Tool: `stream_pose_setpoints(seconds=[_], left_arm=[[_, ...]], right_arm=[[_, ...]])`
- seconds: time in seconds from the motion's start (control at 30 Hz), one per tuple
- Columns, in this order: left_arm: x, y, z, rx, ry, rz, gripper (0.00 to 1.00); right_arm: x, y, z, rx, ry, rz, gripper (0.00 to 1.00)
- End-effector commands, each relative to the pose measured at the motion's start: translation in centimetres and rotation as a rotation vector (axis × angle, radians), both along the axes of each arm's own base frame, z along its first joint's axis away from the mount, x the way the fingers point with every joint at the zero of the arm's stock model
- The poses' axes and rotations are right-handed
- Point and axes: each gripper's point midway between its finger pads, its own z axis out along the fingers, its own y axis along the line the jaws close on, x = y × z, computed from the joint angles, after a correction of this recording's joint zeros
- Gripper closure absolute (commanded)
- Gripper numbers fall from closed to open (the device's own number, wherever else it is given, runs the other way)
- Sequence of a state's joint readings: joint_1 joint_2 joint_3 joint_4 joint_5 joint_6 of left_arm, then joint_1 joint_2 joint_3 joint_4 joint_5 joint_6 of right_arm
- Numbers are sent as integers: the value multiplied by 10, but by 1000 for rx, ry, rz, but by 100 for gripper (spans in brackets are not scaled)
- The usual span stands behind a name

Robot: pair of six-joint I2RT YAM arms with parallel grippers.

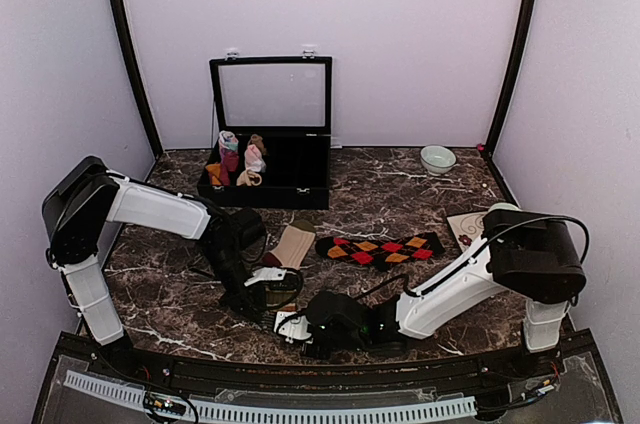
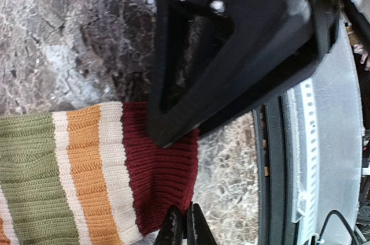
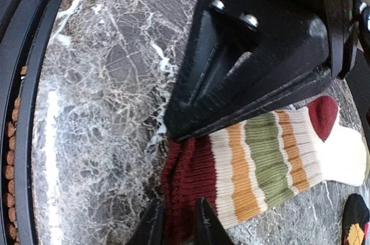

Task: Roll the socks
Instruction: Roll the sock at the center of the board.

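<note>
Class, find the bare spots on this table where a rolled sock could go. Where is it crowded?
Free: the marble between the black box and the bowl, behind the argyle sock; also the patch between the left arm and the near edge. Crowded: front centre, where the right arm meets it over the striped sock.
</note>
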State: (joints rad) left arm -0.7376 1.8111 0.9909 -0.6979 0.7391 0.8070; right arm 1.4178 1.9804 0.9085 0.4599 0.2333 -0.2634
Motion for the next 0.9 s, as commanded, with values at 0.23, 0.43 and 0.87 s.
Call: stream_pose_setpoints(seconds=[0.23, 0.43, 0.87], left_arm=[[13, 1, -2, 9, -82, 27, 99], [6, 4, 2, 5, -62, 13, 99], [1, 23, 19, -10, -189, 16, 57]], right_arm=[[-12, 9, 14, 78, 55, -19, 92], [-3, 5, 8, 90, 52, -82, 100], [-7, -14, 9, 166, 361, -139, 100]])
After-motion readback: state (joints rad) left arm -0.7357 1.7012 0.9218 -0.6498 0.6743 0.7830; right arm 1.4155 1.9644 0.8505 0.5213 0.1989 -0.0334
